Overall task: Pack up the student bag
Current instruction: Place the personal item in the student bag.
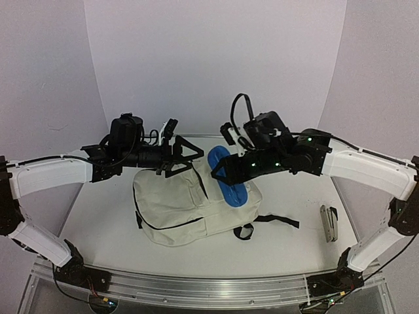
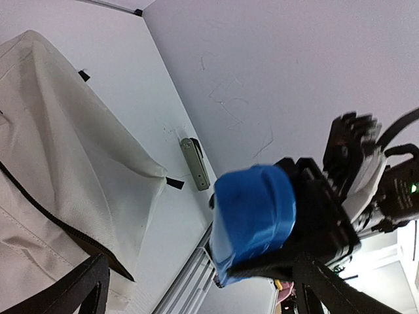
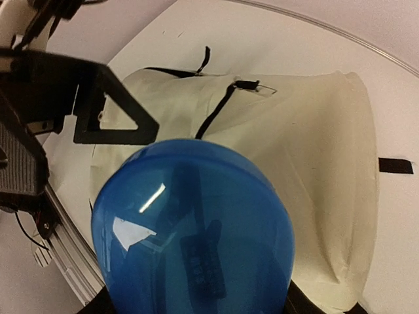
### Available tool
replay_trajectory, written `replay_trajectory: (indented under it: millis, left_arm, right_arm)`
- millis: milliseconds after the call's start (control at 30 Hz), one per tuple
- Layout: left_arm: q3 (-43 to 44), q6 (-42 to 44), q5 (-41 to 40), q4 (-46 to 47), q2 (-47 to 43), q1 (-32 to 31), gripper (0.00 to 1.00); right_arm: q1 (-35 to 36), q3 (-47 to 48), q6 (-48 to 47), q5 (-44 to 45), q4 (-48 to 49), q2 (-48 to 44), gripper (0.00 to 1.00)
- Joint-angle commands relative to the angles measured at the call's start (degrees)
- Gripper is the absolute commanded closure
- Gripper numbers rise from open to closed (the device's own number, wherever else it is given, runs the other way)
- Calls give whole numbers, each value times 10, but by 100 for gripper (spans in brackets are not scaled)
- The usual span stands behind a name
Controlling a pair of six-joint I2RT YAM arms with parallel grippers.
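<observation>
The student bag (image 1: 177,206) is a cream canvas backpack with black zipper trim, lying flat in the middle of the table. It also shows in the left wrist view (image 2: 65,150) and the right wrist view (image 3: 301,150). My right gripper (image 1: 230,171) is shut on a blue translucent plastic case (image 1: 229,180) and holds it tilted above the bag's upper right part. The case fills the lower right wrist view (image 3: 193,242), hiding the fingers, and shows in the left wrist view (image 2: 252,219). My left gripper (image 1: 193,157) is open and empty, hovering over the bag's top edge, facing the case.
A grey stapler (image 1: 329,222) lies on the table at the right, also in the left wrist view (image 2: 195,163). A black strap (image 1: 275,221) trails from the bag toward it. White walls enclose the back and sides.
</observation>
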Motion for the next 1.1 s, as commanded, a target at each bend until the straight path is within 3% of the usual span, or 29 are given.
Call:
replay_trajectory:
  millis: [0, 433, 667, 1067]
  left_arm:
    - [21, -30, 18, 52, -4, -2, 2]
    - [42, -34, 65, 26, 46, -7, 1]
    - [50, -35, 72, 38, 60, -9, 8]
    - [51, -40, 71, 46, 76, -10, 42]
  right_arm:
    - [21, 48, -51, 35, 17, 31, 59]
    - [43, 84, -78, 41, 18, 60, 59]
    - [52, 81, -86, 63, 13, 68, 60]
    - [55, 78, -93, 117, 1, 83, 55]
